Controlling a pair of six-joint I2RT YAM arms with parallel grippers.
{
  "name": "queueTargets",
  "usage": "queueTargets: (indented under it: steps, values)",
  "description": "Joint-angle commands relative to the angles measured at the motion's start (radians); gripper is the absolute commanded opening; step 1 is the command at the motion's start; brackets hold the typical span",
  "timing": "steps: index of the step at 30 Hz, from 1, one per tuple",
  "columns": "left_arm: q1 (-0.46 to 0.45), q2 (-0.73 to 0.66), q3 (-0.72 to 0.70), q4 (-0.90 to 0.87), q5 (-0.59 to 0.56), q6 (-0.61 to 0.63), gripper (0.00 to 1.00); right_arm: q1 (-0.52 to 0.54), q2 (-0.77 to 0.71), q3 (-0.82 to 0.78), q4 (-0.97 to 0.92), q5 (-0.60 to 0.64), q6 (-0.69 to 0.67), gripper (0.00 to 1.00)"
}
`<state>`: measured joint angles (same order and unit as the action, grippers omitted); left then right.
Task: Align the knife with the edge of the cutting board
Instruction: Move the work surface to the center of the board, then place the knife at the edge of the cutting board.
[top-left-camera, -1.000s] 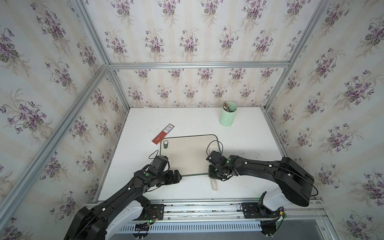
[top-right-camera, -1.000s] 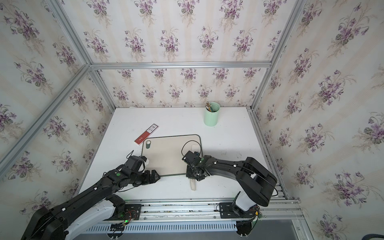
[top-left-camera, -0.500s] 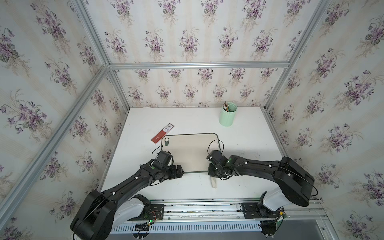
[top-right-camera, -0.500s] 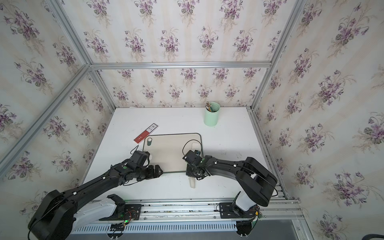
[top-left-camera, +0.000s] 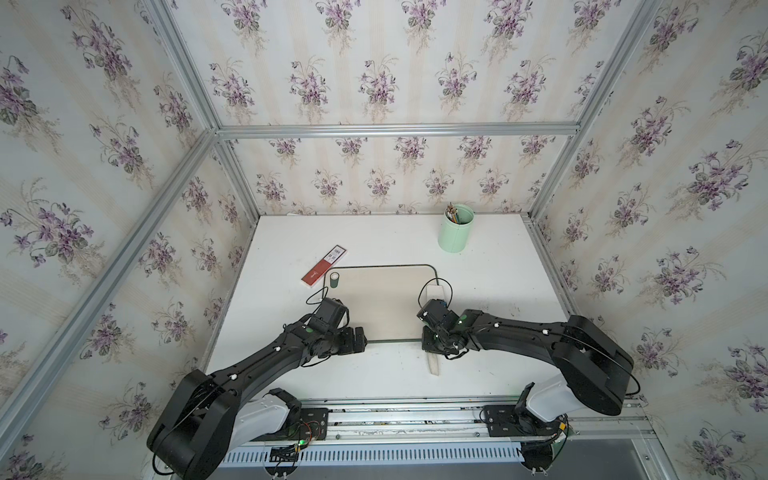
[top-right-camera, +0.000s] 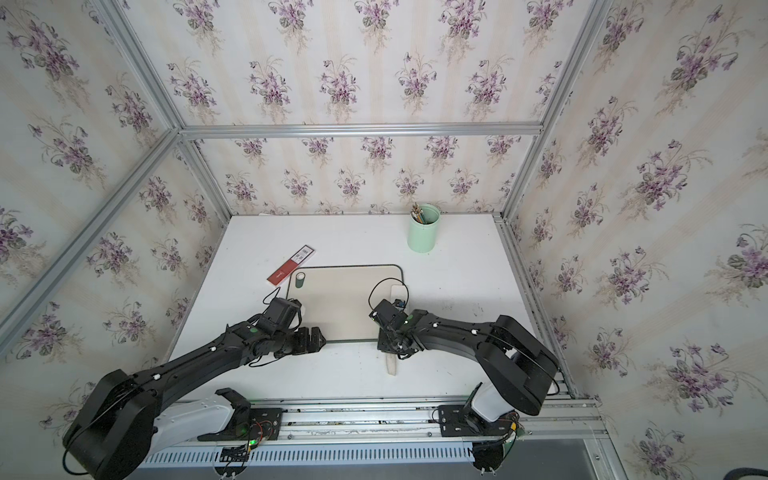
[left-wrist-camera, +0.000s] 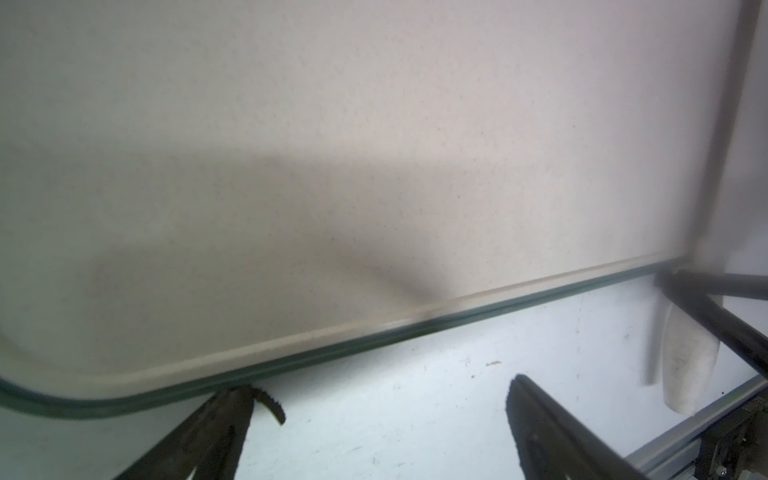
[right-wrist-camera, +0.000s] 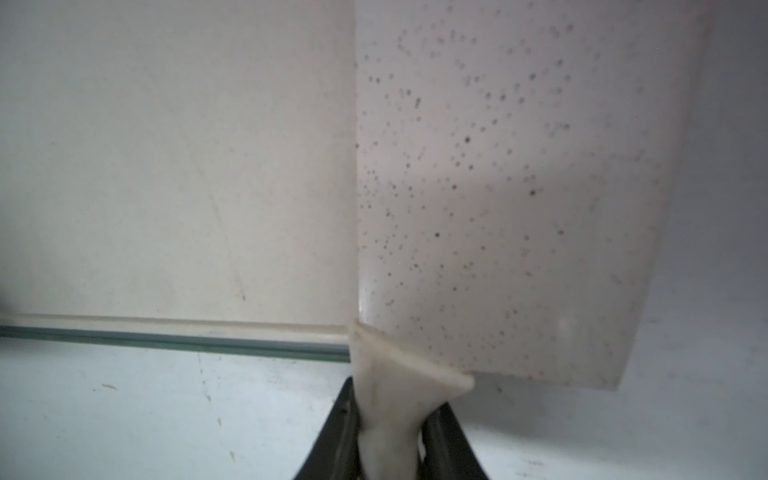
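Clamping the knife (right-wrist-camera: 498, 187) by its handle in the right end effector (right-wrist-camera: 390, 419).
Laying blade over the cutting board (right-wrist-camera: 166, 166) right edge, with left end effector (left-wrist-camera: 392, 392) spread wide.

Both top views hang high over the rail (top-left-camera: 415, 415) at 6 o'clock, tilted down toward the back wall (top-left-camera: 395, 174) at 12. They're nearly identical, with the whole table (top-left-camera: 490, 270) in frame. The left wrist cam sits super close at the cutting board (left-wrist-camera: 332, 145) and its 6 o'clock edge. The right wrist cam is practically on the knife (right-wrist-camera: 498, 187). Both wrist views share that green-rimmed edge and the knife's handle.
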<state>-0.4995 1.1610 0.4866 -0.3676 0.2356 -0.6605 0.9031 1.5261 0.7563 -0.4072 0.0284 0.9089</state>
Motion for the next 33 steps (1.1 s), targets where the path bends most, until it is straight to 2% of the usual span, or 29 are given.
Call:
queueTargets:
  steps: [1, 12, 33]
  values:
    - [0.004, -0.016, -0.013, -0.073, -0.061, 0.018, 0.99, 0.000, 0.001, 0.010, -0.051, -0.016, -0.049, 0.22]
    - [0.003, -0.058, -0.011, -0.104, -0.078, 0.031, 0.99, 0.000, 0.024, 0.030, -0.071, -0.034, -0.094, 0.22]
    - [0.003, -0.055, -0.016, -0.097, -0.073, 0.038, 0.99, 0.001, 0.020, 0.038, -0.095, -0.026, -0.082, 0.24]
